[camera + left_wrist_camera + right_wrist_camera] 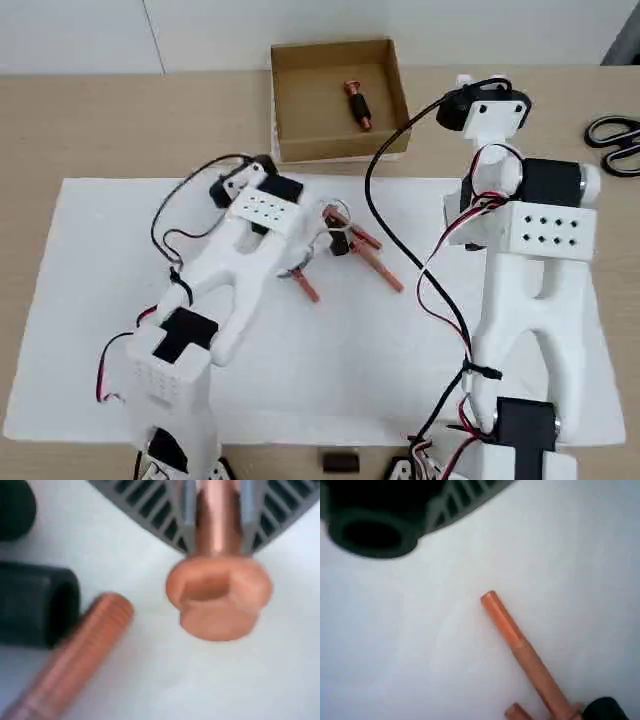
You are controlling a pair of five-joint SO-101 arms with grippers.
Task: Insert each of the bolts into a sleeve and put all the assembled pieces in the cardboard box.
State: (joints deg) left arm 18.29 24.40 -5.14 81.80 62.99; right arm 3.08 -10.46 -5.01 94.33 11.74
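Gripping a copper bolt (220,597) by its shank, left gripper (217,525) clamped on it, near a black sleeve (35,605) and a second bolt (75,655) lying beside it. Insertion step, probably; next: aligning shank with sleeve bore. One assembled piece (357,104) already in cardboard box (335,48).

In your left gripper (218,542) the bolt (218,597) is blurred, its shank cut off by the picture's edge, as are the second bolt (75,655) and the black sleeve (35,605) lying beside it.
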